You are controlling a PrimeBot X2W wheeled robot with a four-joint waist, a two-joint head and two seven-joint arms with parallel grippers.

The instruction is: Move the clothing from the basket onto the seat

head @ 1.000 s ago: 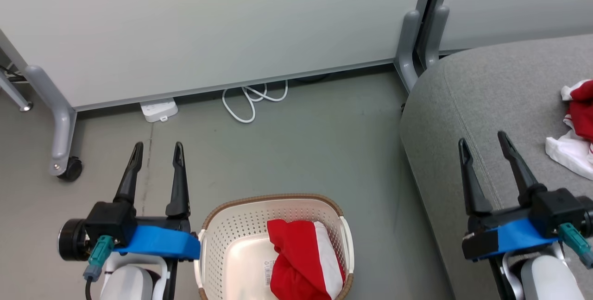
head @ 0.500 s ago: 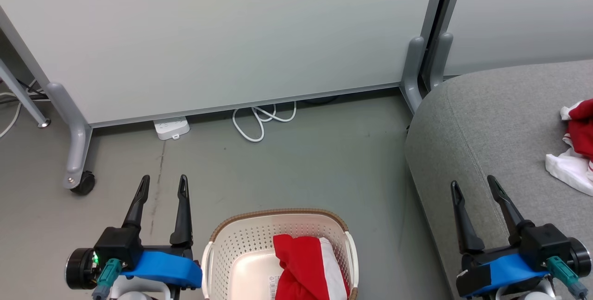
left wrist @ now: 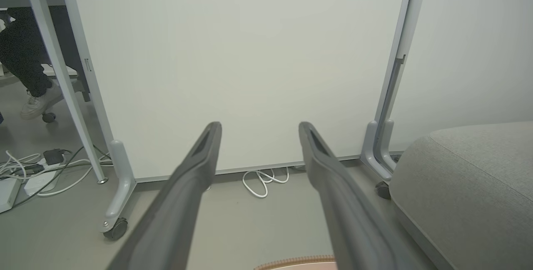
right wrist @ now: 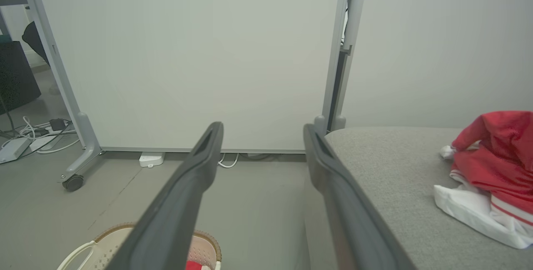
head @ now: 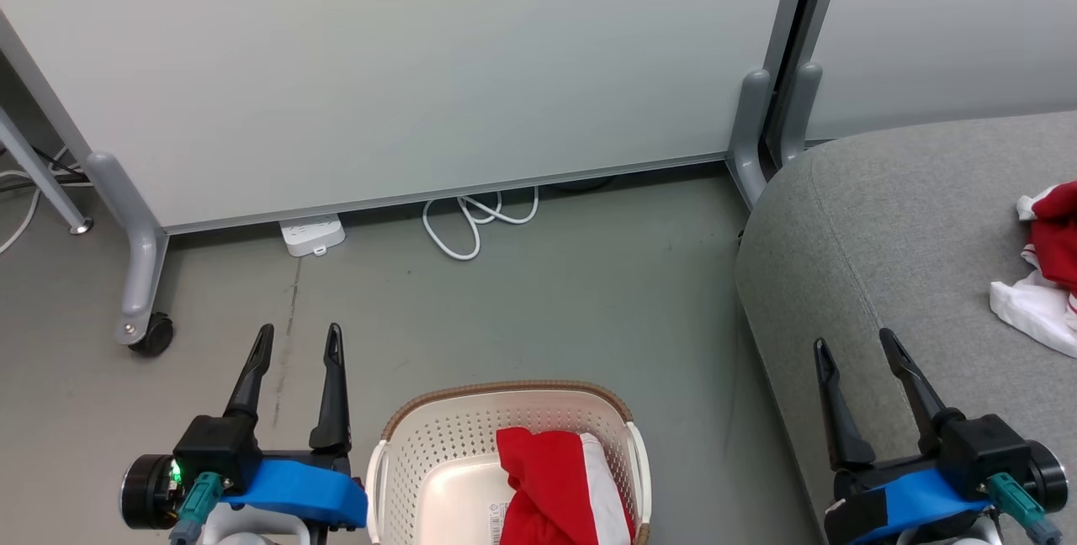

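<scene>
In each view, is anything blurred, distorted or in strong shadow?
Head view: soft even light, sharp, only a faint shadow on the floor beside the seat. Left wrist view: the left claw looks oversized and slightly soft; the partition post slants. Right wrist view: the right claw looms likewise; the clothing on the seat is clear.

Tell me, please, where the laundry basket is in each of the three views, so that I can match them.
Head view: the basket is at the bottom centre, cut by the lower edge, with red clothing inside.
Left wrist view: the basket is a sliver of brown rim at the bottom edge, right of centre.
Right wrist view: the basket is at the lower left, partly behind a dark finger.
Shared landmark: the white cable loop on the floor under the partition.
</scene>
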